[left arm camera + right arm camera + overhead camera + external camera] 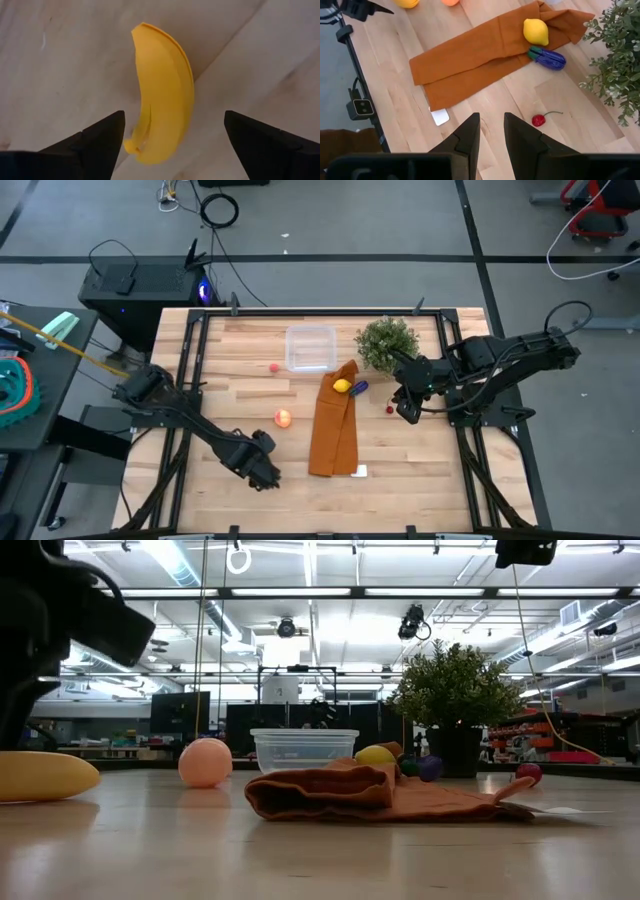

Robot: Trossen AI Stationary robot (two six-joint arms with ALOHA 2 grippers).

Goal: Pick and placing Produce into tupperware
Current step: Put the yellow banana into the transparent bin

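Note:
A yellow banana (165,95) lies on the wood between the fingers of my open left gripper (172,137), which hangs over it near the table's near edge (265,472). The fingers stand on either side without touching it. The banana also shows in the low view (40,776). The clear tupperware (310,347) stands near the far edge. A lemon (535,31) rests on the orange-brown cloth (470,60), with a purple piece (548,57) beside it. A red-orange fruit (283,418) and a small red piece (274,367) lie left of the cloth. My right gripper (408,408), its fingers nearly together, hovers above a cherry (538,120).
A bushy green potted plant (387,342) stands right of the tupperware, close to my right arm. A small white tag (440,116) lies at the cloth's near end. Bare wood stretches between the cloth and the left gripper. Black frame rails (190,380) run along the table's sides.

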